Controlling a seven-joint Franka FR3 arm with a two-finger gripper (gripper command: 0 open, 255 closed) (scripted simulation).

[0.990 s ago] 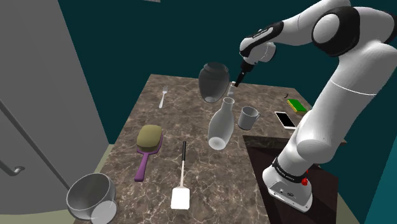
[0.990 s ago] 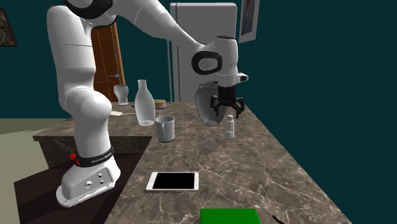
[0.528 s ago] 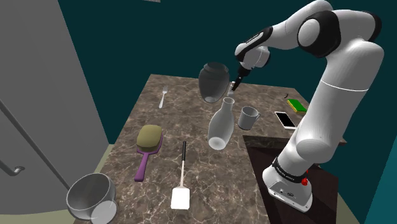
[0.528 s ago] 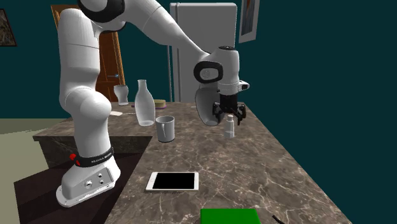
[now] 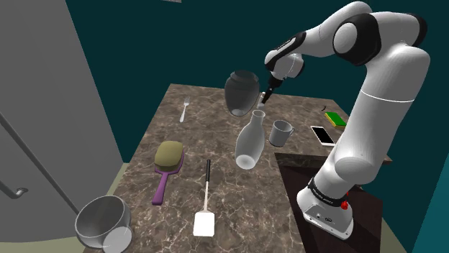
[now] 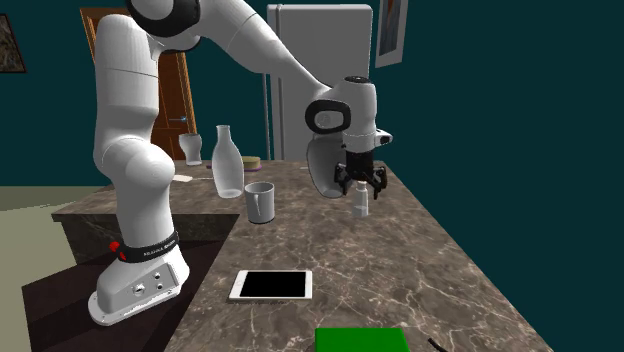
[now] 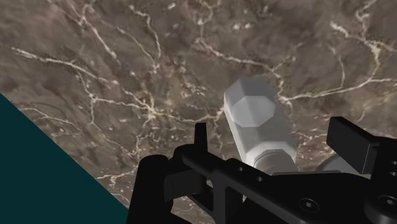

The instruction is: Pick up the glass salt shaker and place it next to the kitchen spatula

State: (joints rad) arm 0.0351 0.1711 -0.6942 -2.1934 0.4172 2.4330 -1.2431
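Brown marble countertop [image 6: 420,260], teal walls all round. The salt shaker [image 6: 360,200] stood upright near the far edge, long axis vertical, cap toward the gripper [image 6: 360,182] hanging right over it. Fingers were spread, one on each side of the shaker [image 7: 257,124], with gaps both sides, so no pinch. A dark vase [image 5: 241,92] sat just beside it, and a white carafe [image 5: 250,140] and a mug [image 5: 280,132] stood between it and the spatula [image 5: 206,208], well apart. From the wrist the shaker's cap was hidden by the gripper body.
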